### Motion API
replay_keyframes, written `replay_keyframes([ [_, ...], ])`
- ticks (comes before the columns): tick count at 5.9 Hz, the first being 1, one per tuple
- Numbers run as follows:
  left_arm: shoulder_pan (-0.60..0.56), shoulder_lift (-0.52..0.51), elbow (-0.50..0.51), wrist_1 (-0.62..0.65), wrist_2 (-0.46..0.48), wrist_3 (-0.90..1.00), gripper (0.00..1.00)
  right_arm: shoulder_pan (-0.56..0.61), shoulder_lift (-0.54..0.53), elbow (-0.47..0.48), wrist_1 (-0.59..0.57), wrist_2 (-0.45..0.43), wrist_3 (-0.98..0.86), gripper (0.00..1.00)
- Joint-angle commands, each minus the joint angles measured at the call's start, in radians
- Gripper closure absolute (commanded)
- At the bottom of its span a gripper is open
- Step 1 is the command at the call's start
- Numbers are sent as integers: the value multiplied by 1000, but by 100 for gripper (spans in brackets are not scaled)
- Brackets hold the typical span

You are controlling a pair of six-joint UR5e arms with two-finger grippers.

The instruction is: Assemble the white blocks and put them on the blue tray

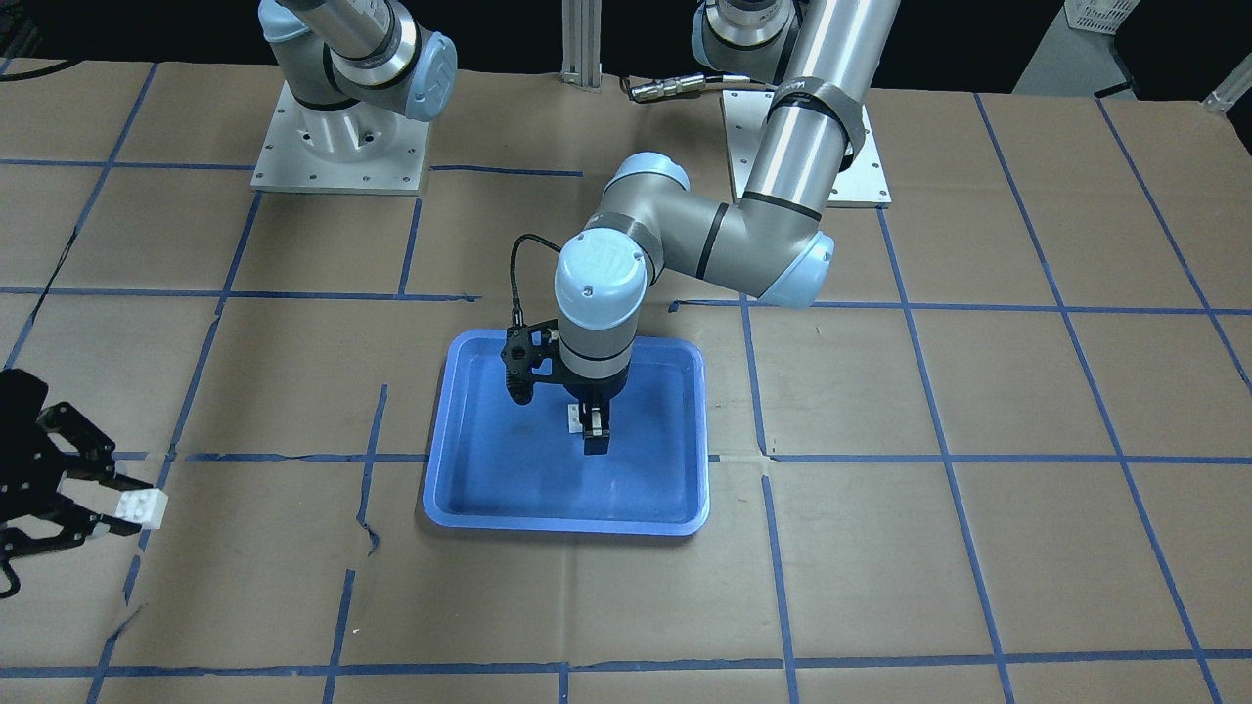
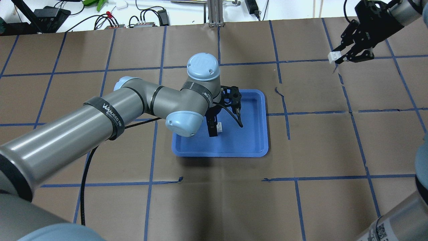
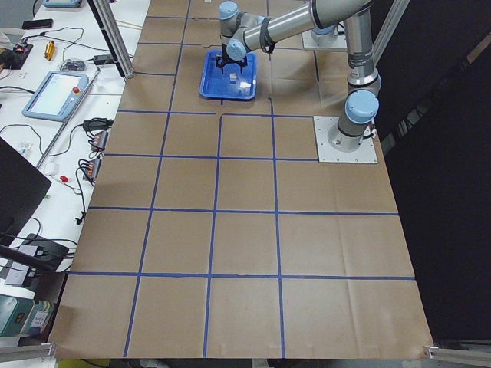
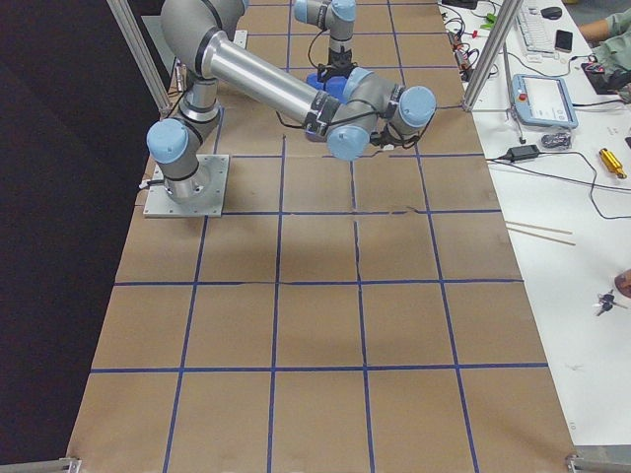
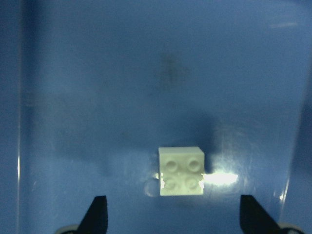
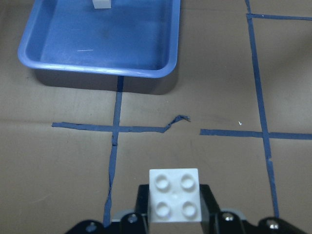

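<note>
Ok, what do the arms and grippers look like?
The left arm and right arm are silver-grey tubes with pale blue joint caps. The left carries a black strap with white lettering and a black cable. The left gripper and right gripper are black.

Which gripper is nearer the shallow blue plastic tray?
Left. The left gripper hangs open over the blue tray, above a small white studded brick; the right gripper holds another white brick well off the tray's side.

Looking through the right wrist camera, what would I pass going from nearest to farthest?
First the held white block → blue tape line → blue tray, near rim → second white block, inside the tray.
</note>
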Motion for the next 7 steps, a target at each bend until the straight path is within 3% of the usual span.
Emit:
replay_keyframes([
  [1,117,213,3,-255,-2,-88,4,71,-23,37,-22,1,59,75],
  [3,298,335,27,-396,-11,-213,3,186,-30,97,-168,1,247,76],
  [5,311,361,102,-433,36,-640,2,328,-30,181,-399,0,534,76],
  [7,289,407,116,-480,75,-993,1,379,-51,359,-619,1,674,76],
])
